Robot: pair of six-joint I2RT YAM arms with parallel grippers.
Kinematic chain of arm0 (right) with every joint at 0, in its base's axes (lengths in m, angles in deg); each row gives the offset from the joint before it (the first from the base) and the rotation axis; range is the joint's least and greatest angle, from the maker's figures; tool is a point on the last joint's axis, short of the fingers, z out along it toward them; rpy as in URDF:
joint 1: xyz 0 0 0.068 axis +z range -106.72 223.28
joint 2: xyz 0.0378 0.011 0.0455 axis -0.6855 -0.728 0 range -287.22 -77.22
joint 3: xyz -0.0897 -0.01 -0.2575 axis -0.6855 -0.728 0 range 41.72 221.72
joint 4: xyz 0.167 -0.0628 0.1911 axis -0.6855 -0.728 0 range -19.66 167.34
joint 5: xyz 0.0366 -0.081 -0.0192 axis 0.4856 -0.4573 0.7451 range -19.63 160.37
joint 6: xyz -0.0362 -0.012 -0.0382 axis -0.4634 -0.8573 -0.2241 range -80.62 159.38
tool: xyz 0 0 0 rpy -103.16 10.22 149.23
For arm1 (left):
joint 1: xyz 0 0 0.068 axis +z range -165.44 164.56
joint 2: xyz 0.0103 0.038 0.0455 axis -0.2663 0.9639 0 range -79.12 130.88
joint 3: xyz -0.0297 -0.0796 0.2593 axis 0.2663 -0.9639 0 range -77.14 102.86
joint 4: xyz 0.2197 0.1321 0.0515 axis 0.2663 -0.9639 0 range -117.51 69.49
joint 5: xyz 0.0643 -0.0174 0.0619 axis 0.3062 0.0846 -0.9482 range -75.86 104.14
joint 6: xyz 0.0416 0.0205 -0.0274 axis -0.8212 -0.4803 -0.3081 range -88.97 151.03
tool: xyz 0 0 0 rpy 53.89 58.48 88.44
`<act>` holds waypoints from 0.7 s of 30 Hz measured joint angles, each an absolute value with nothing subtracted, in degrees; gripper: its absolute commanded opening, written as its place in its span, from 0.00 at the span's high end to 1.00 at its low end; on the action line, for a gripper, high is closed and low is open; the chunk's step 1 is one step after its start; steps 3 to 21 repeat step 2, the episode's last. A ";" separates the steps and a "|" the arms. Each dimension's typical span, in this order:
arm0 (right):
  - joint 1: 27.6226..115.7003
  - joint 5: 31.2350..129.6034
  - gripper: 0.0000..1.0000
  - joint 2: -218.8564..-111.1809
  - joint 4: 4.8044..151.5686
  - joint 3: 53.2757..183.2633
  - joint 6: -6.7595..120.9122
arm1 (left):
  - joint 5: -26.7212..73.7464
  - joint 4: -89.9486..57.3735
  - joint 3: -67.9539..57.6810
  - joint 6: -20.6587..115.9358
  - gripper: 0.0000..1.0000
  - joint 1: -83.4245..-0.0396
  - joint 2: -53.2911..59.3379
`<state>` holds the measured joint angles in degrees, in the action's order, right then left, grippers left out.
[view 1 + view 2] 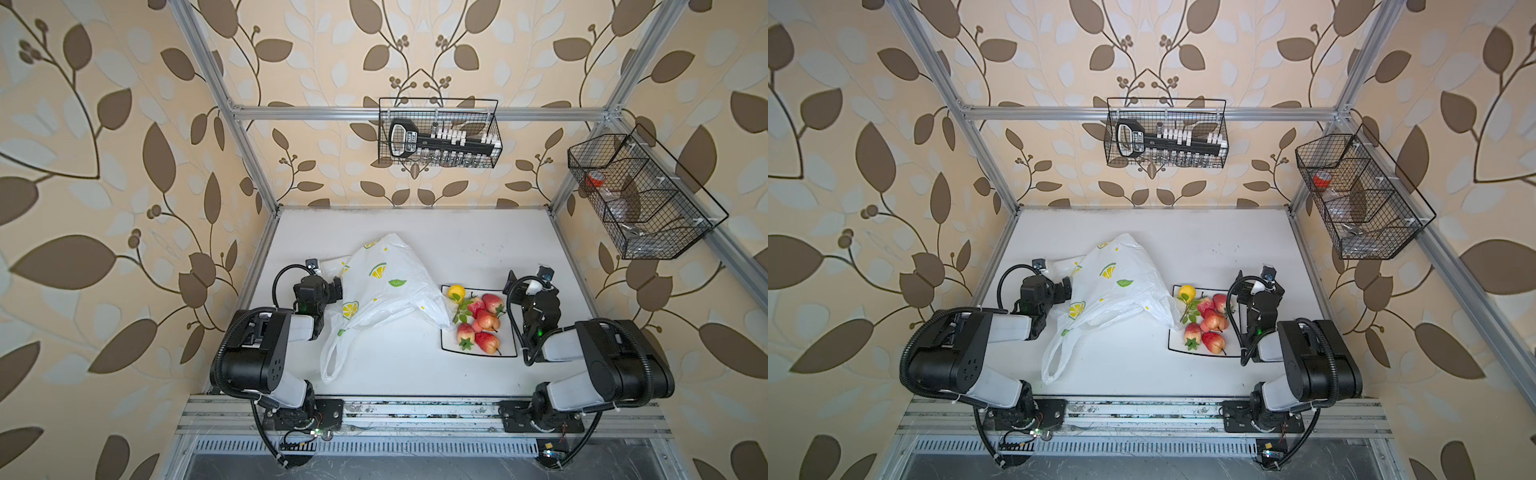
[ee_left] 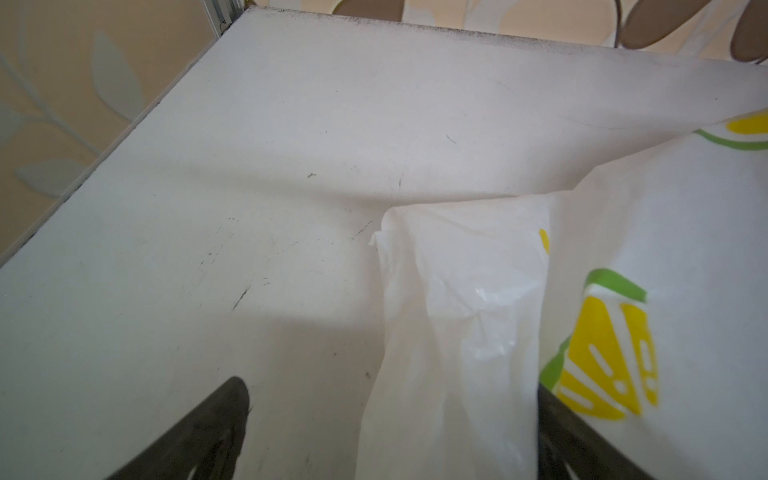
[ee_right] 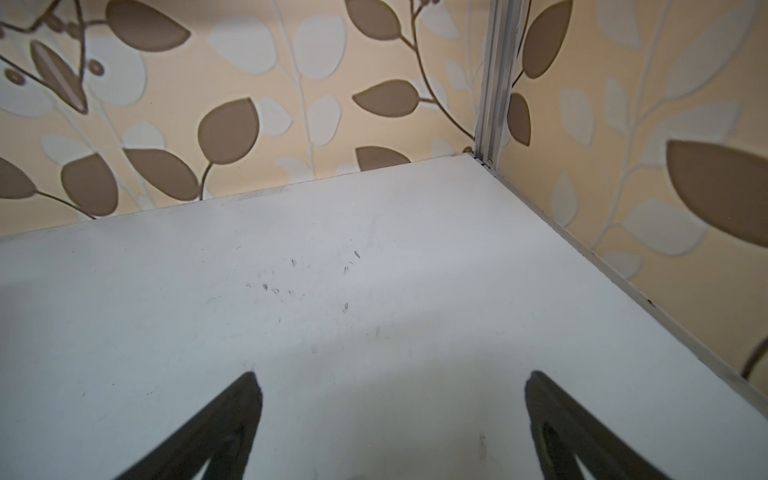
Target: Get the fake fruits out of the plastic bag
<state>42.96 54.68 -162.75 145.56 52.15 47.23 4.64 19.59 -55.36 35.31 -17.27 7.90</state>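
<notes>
Plastic bag (image 1: 386, 282): white, lemon-printed, lying on the tabletop (image 1: 478, 249). I read its long axis running from the far peak to the near loop handle, which points at the front edge.
Fake fruits (image 1: 486, 320): out, heaped on the plate (image 1: 449, 347) just right of the bag, whose corner drapes over the rim.
Left claw (image 2: 390, 388): apart, with the other bag handle lying between its fingers.
Right claw (image 3: 392, 378): apart, over bare tabletop.

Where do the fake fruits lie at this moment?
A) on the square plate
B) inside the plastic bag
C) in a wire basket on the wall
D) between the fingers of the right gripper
A: the fruits sit together on the plate, outside the bag.
</notes>
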 measured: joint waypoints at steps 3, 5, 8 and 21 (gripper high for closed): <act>42.96 54.68 0.01 -162.73 145.56 52.18 47.21 | 4.64 19.57 -55.36 35.31 0.01 -17.27 7.95; 42.96 54.68 0.01 -162.73 145.56 52.18 47.21 | 4.64 19.57 -55.36 35.31 0.01 -17.27 7.95; 42.96 54.68 0.01 -162.73 145.56 52.18 47.21 | 4.64 19.57 -55.36 35.31 0.01 -17.27 7.95; 42.96 54.68 0.01 -162.73 145.56 52.18 47.21 | 4.64 19.57 -55.36 35.31 0.01 -17.27 7.95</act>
